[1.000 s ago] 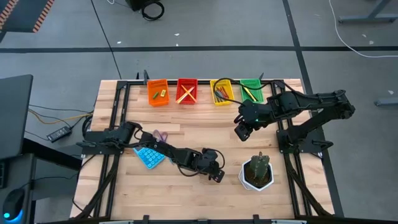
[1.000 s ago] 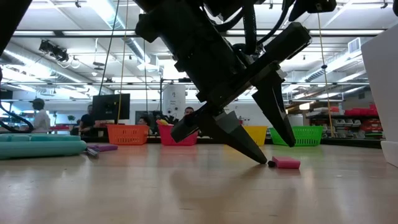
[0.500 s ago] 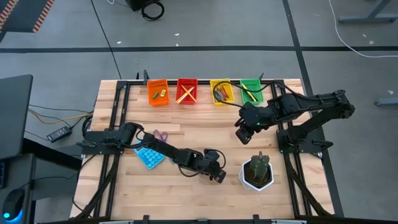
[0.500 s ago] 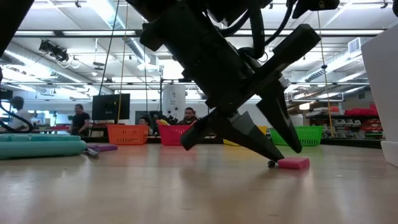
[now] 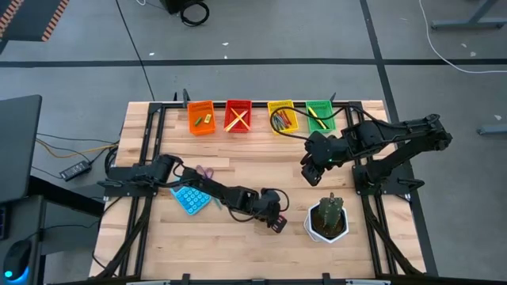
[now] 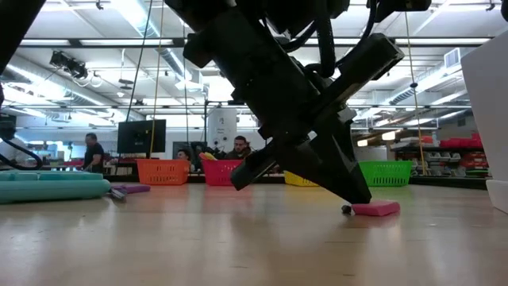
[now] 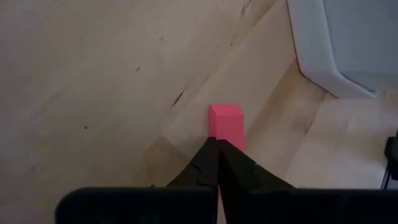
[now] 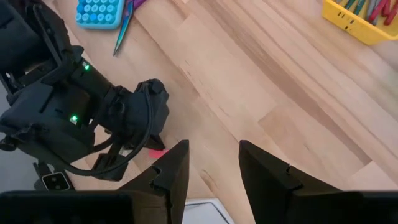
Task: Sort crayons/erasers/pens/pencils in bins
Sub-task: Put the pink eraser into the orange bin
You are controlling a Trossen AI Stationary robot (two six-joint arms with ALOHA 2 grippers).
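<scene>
The left hand (image 6: 349, 202) is closed, its tips meeting at the near end of the pink eraser (image 7: 227, 123); the block is not actually pinched. The eraser, a matte rectangular block, lies flat on the wooden desk (image 5: 238, 170), its long axis running straight ahead of the tips, beside the white pot (image 5: 327, 219). The right hand (image 5: 309, 168) is held open, well apart. The slotted bins (image 5: 200, 116) are ranged along the far edge.

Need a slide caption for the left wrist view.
Left gripper shut, fingertips meeting at the pink eraser lying on the wooden table.
</scene>
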